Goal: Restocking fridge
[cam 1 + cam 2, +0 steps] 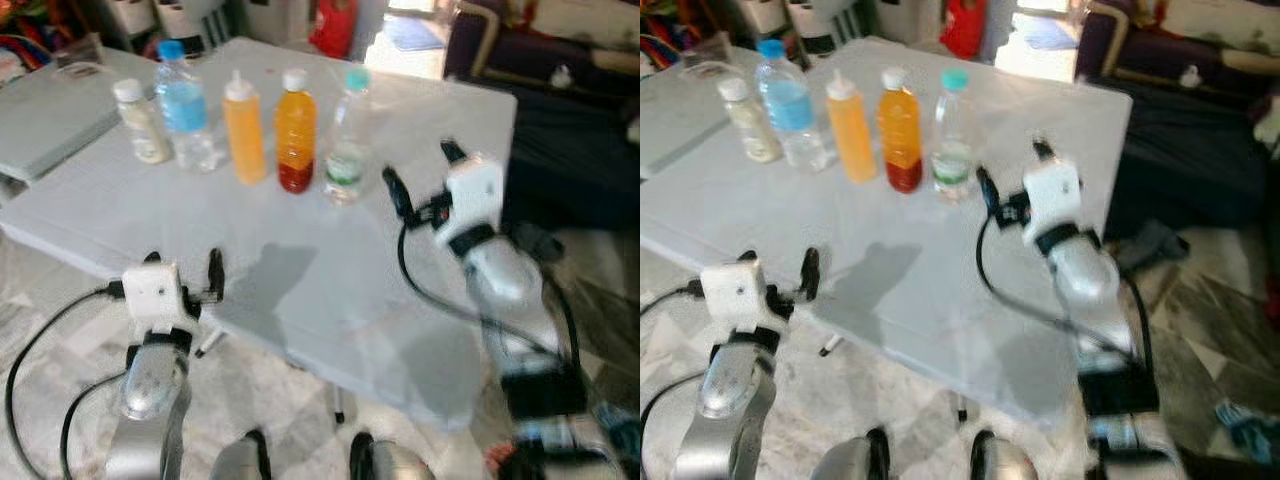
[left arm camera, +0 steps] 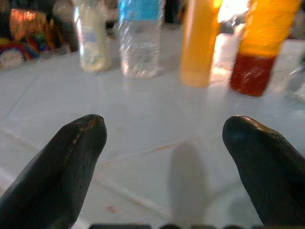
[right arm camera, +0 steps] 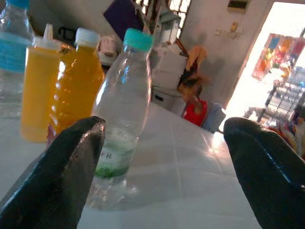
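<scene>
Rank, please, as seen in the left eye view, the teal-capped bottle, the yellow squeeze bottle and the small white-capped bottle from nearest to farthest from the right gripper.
From the right gripper:
1. Teal-capped bottle, just to its left.
2. Yellow squeeze bottle, mid-row.
3. Small white-capped bottle, at the row's far left end.

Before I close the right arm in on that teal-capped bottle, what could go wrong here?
1. The teal-capped bottle stands close beside the orange juice bottle; an open finger of the right gripper could knock the neighbour over.
2. It looks nearly empty, so probably light and easy to tip on a nudge.
3. The left gripper hovers open at the table edge; walking forward may bump it.
</scene>
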Tool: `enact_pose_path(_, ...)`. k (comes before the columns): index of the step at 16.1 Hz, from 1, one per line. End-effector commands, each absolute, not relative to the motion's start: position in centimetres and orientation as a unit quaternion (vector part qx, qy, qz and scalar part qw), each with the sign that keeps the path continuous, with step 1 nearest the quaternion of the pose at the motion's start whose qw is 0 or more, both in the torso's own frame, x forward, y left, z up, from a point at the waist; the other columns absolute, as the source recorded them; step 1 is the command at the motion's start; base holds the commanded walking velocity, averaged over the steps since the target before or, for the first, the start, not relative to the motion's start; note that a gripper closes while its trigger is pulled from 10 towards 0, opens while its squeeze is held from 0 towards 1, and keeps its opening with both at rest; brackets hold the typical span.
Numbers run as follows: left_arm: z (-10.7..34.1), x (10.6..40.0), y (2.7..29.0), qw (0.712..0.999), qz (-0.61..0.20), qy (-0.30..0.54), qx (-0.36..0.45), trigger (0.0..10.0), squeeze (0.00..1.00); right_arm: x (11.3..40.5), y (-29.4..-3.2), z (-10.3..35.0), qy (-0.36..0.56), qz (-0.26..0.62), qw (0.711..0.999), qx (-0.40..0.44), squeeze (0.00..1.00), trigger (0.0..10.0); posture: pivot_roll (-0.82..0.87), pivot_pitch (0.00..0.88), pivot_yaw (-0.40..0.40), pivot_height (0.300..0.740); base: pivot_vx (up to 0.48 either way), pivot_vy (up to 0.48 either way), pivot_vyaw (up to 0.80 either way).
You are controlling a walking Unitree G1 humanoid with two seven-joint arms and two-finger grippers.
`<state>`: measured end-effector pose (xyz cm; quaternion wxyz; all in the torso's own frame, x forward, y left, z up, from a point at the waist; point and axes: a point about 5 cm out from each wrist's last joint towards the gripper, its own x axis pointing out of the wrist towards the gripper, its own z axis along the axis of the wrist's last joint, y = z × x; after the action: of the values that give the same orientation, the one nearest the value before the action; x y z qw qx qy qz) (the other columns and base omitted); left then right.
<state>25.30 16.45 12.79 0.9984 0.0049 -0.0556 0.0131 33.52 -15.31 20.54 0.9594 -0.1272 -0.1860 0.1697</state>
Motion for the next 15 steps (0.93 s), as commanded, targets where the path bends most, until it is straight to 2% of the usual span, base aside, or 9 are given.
enact_pose_path(1, 12.5, 24.8, 16.5, 0.999, 0.013, -0.05, 0.012, 10.0, 0.0, 34.2, -14.8, 22.2, -0.209, 0.186, 0.952, -0.123, 0.0, 10.0, 0.0, 0.158, 0.005, 0.74, 0.0, 0.0, 0.0)
enact_pose_path(8, 12.7, 24.5, 17.2, 0.998, 0.031, -0.047, 0.016, 10.0, 0.0, 35.4, -13.5, 24.3, -0.235, 0.221, 0.94, -0.11, 0.0, 10.0, 0.03, 0.155, 0.014, 0.74, 0.0, 0.0, 0.0)
enact_pose_path(11, 11.5, 23.6, 18.4, 0.998, 0.06, -0.02, 0.015, 10.0, 0.0, 33.6, -13.3, 21.8, -0.218, 0.201, 0.951, -0.089, 0.0, 10.0, 0.02, 0.136, 0.019, 0.74, 0.0, 0.0, 0.0)
enact_pose_path(15, 11.9, 24.3, 18.4, 0.998, 0.049, -0.032, 0.02, 10.0, 0.0, 30.9, -11.9, 18.7, -0.19, 0.189, 0.961, -0.064, 0.0, 10.0, 0.01, 0.118, 0.025, 0.74, 0.0, 0.416, 0.0)
